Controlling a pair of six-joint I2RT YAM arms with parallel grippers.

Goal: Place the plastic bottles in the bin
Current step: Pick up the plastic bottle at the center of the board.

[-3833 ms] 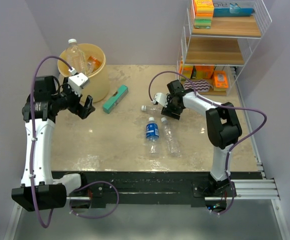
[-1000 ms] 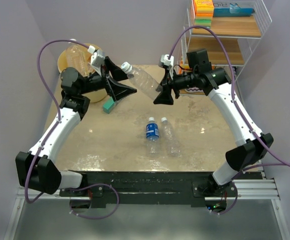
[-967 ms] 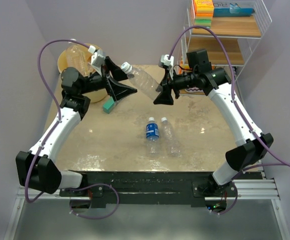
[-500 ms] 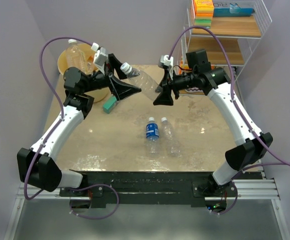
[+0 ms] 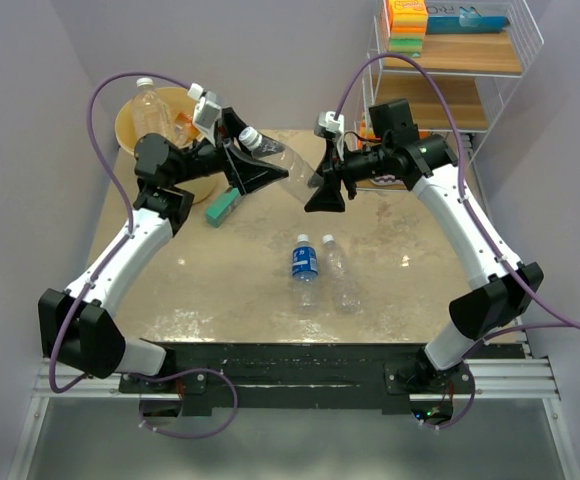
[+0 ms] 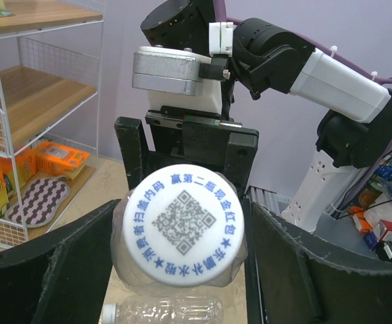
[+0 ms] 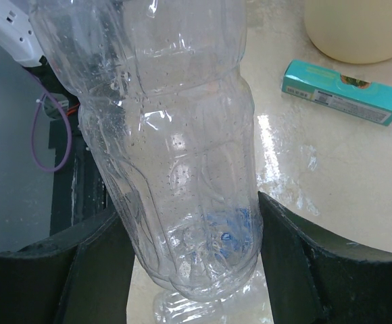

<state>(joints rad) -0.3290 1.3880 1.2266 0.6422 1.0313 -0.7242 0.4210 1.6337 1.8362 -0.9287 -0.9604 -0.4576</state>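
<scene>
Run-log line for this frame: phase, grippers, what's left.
phase: mid-air handover | right gripper: shut on clear bottle base | left gripper: open around its cap | on table: blue-labelled bottle, another clear bottle

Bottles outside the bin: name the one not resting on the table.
The clear bottle held in the air, base in the right gripper. The blue-labelled bottle and the clear one beside it lie on the table.

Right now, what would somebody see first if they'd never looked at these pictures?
A clear bottle hanging in the air over the table's far side, between the two arms. The right gripper clamps its bottom end, and the left gripper's fingers sit either side of its white cap. Below, a blue-label bottle and a second clear one lie side by side mid-table.
</scene>
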